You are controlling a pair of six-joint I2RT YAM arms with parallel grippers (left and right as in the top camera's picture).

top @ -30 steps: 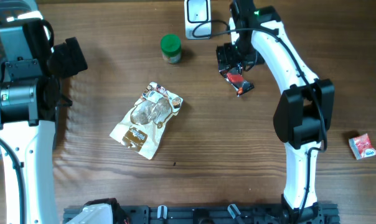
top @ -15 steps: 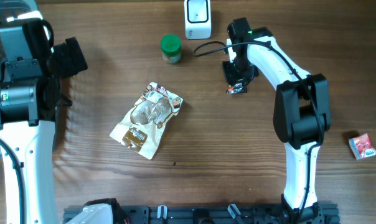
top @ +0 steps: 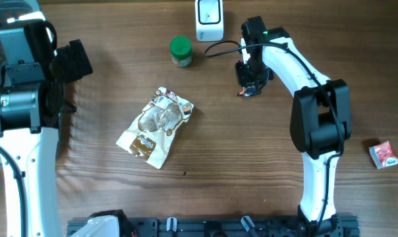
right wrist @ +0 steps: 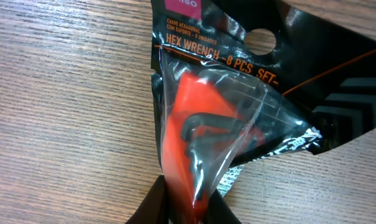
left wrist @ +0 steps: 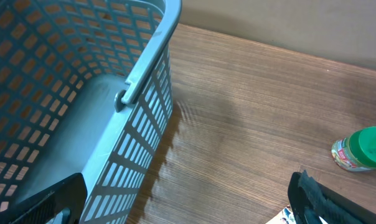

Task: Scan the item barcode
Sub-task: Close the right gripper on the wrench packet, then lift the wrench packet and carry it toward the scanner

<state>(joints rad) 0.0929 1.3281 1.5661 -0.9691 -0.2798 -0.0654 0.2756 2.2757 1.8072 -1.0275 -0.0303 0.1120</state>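
Note:
The item is a black and clear packet (right wrist: 206,118) marked "HEX WRENCH", with an orange holder and dark keys inside. My right gripper (right wrist: 188,202) is shut on its lower end, the plastic bunched between both fingers (right wrist: 152,208). From overhead, the right gripper (top: 250,80) covers most of the packet (top: 246,93), just below the white scanner (top: 209,18) at the table's far edge. A cable runs along the right arm past the gripper. My left gripper (left wrist: 182,208) stands open and holds nothing, beside the basket; overhead it is at the far left (top: 72,61).
A blue-grey slotted basket (left wrist: 113,81) stands at the left edge. A green-lidded jar (top: 180,51) sits left of the scanner, also in the left wrist view (left wrist: 362,149). A tan snack bag (top: 156,125) lies mid-table. A small red box (top: 383,155) lies far right.
The right gripper came down over the hex wrench packet and shut on it, bunching the plastic. The left arm has not moved.

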